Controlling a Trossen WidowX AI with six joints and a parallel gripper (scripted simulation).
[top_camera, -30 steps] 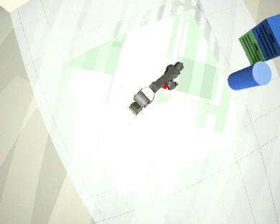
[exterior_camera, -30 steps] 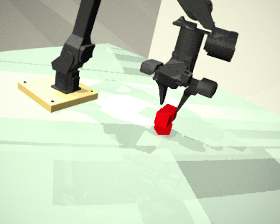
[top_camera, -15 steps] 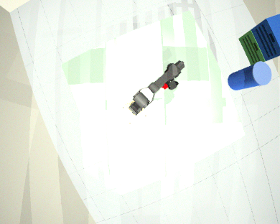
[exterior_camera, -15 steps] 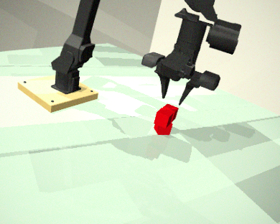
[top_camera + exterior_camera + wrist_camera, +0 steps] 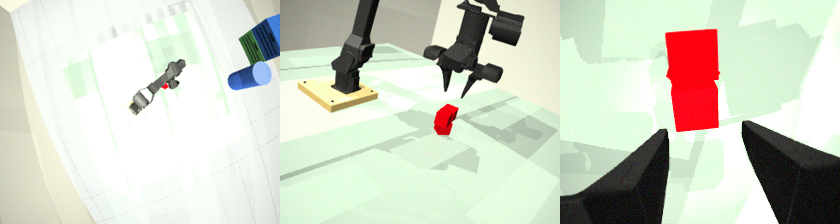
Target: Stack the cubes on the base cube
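Red cubes (image 5: 165, 86) stand in one stack. The base cube (image 5: 443, 130) shows low in the stack in the exterior view, with two loose cubes on it, side by side and seemingly level. One loose cube (image 5: 443, 118) (image 5: 692, 55) is nearer that camera. The other loose cube (image 5: 454, 110) (image 5: 696, 107) is nearer the fingers in the wrist view. Small base corners stick out at the seam there. The gap's width cannot be told. My gripper (image 5: 454, 94) (image 5: 705, 131) is open and empty, above the stack and clear of it. The base is mostly hidden from above.
The arm's tan base plate (image 5: 323, 98) is at the left in the exterior view. A blue cylinder (image 5: 248, 77), a green box (image 5: 252, 48) and a blue box (image 5: 269, 37) are at the upper right in the top view, far from the stack.
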